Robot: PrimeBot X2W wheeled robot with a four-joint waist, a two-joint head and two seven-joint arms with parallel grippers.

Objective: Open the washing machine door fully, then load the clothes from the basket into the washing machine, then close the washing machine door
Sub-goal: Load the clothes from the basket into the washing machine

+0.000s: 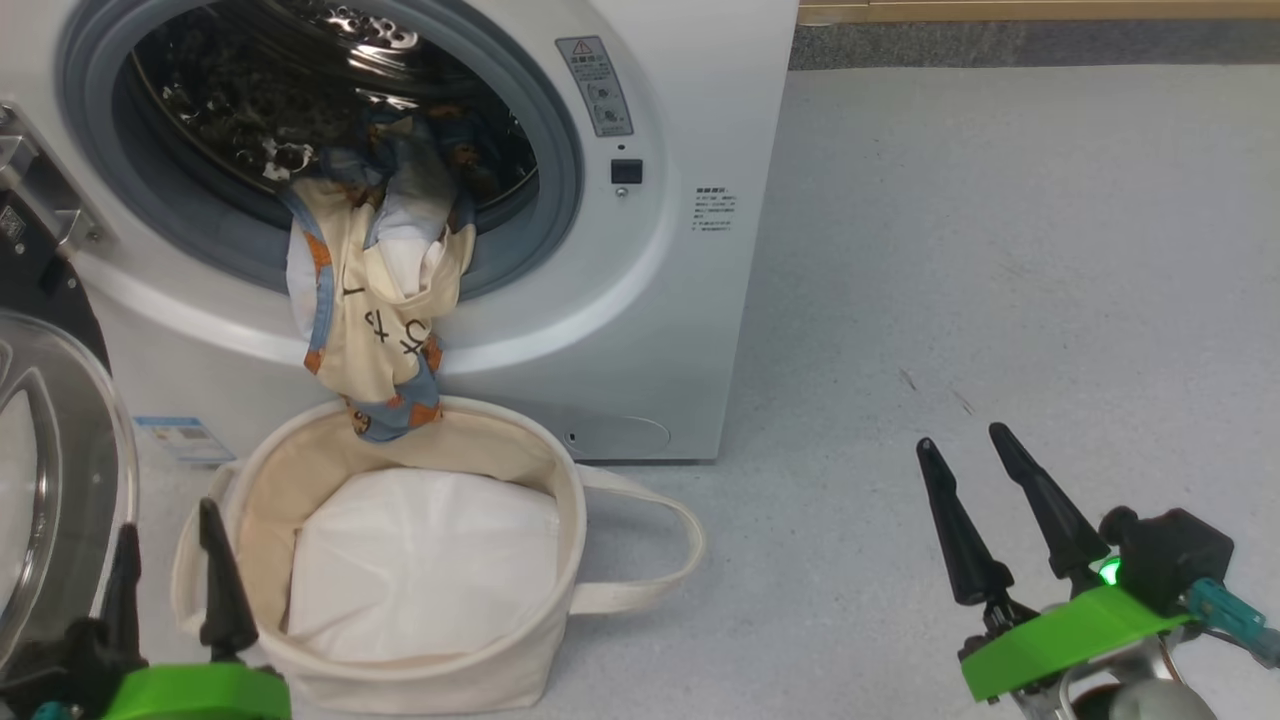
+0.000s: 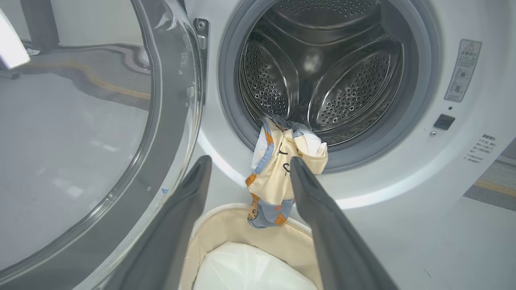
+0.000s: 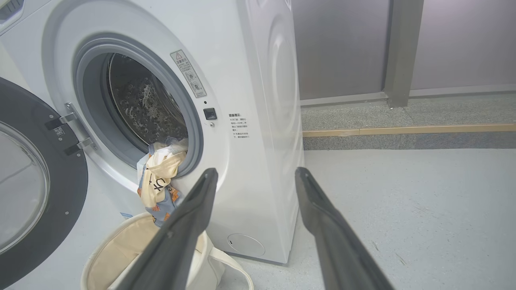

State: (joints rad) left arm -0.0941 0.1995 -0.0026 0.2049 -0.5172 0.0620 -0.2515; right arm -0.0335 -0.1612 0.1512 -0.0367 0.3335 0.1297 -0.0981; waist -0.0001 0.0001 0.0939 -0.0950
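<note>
Clothes (image 1: pixel 380 300): half out of washing machine (image 1: pixel 680 300) drum mouth, tail hanging over basket (image 1: pixel 450 685) rim.
Washing machine door (image 1: pixel 60 450): swung open, left.
Left pincer (image 1: pixel 167 518): spread, empty, beside basket.
Right pincer (image 1: pixel 962 438): spread, empty, above floor (image 1: pixel 1000 250).

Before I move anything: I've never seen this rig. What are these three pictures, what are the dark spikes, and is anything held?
The spikes are the robot's two-fingered grippers. One picture looks down from its head: left gripper at lower left, right gripper at lower right, both open, holding nothing. The other two look along each gripper's own fingers. On the grey floor stands the big white front-loading washing machine, its round black-rimmed glass door swung open. Light-blue and cream printed clothes hang half out of the drum mouth, down toward the round off-white canvas basket, where a flat white liner pad lies.
</note>
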